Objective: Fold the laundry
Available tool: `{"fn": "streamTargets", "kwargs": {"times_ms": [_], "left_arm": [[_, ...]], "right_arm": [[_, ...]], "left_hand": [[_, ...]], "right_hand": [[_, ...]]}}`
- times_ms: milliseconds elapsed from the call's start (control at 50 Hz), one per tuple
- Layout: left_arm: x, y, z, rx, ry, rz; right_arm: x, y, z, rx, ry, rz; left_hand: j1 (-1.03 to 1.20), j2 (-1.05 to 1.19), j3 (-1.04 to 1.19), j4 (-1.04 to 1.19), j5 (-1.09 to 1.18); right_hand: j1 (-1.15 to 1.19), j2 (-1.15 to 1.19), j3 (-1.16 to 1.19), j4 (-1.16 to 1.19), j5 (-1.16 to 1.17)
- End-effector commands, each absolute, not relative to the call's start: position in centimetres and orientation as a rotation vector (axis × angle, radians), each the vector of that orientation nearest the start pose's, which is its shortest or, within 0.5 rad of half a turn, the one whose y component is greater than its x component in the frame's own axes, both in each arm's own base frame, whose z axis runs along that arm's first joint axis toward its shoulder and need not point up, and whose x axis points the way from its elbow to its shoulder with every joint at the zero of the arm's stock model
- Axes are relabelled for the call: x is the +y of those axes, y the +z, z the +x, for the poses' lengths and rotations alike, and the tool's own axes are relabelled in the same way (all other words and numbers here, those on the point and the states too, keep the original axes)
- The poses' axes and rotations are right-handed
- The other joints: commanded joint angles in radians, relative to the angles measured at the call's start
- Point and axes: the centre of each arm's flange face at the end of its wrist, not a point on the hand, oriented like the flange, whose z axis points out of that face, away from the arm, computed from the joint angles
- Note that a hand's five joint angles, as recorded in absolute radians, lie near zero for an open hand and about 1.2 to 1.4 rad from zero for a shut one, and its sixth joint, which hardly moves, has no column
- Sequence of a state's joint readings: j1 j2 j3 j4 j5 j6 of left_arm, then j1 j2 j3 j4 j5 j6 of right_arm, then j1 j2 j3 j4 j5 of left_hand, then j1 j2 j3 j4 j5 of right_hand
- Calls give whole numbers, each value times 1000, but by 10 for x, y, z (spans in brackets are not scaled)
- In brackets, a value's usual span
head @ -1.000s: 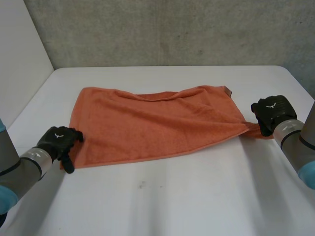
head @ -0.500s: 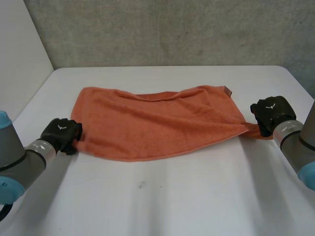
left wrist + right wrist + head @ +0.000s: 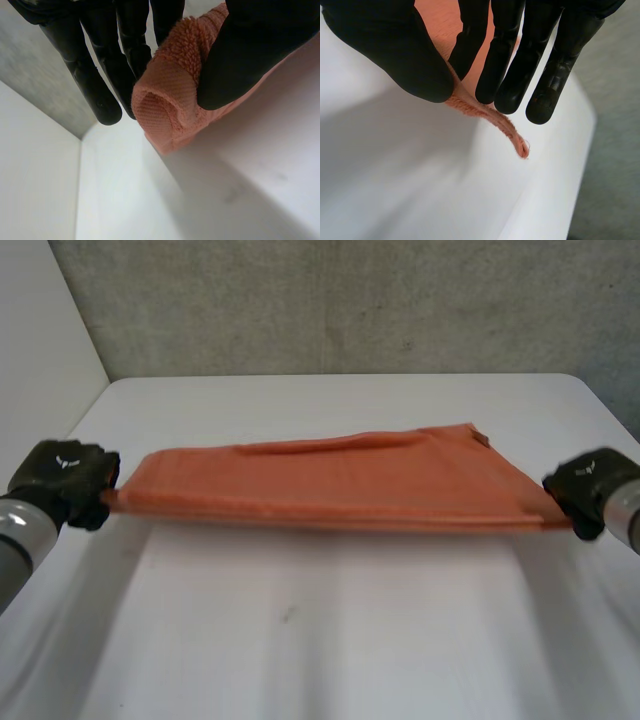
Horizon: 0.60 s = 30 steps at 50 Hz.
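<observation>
Currently: the orange towel [image 3: 330, 485] hangs stretched from 9 o'clock to 3 o'clock over the tabletop [image 3: 320, 640], its near edge raised, with shadow beneath. My left robot hand [image 3: 62, 478], at 9 o'clock, pinches one near corner between thumb and fingers. My right robot hand [image 3: 592, 485], at 3 o'clock, pinches the other the same way. Judgement: terry cloth, light, soft and limp, not slippery; it sags wherever unsupported. Best hold is at the corners, on the firmer hem.

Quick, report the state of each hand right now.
Left hand: shut on the towel, pinching a corner.
Right hand: shut on the towel, pinching the opposite end's corner.
</observation>
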State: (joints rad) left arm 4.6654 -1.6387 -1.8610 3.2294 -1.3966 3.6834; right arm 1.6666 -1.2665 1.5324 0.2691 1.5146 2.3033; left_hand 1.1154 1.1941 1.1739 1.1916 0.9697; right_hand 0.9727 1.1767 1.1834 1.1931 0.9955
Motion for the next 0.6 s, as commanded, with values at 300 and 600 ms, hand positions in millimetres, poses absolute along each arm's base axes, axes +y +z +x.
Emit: {"fn": "streamTargets", "kwargs": {"times_ms": [300, 600], "left_arm": [[-325, 178, -173, 2270, -1771, 864], [-400, 146, -189, 2152, -1770, 702]], "right_arm": [[-361, 180, 197, 2497, -1951, -1531], [-446, 142, 244, 2184, -2372, -1429]], "left_hand": [[281, 202, 222, 205, 252], [281, 202, 222, 205, 252]], "right_hand": [[424, 220, 213, 203, 226], [424, 220, 213, 203, 226]]}}
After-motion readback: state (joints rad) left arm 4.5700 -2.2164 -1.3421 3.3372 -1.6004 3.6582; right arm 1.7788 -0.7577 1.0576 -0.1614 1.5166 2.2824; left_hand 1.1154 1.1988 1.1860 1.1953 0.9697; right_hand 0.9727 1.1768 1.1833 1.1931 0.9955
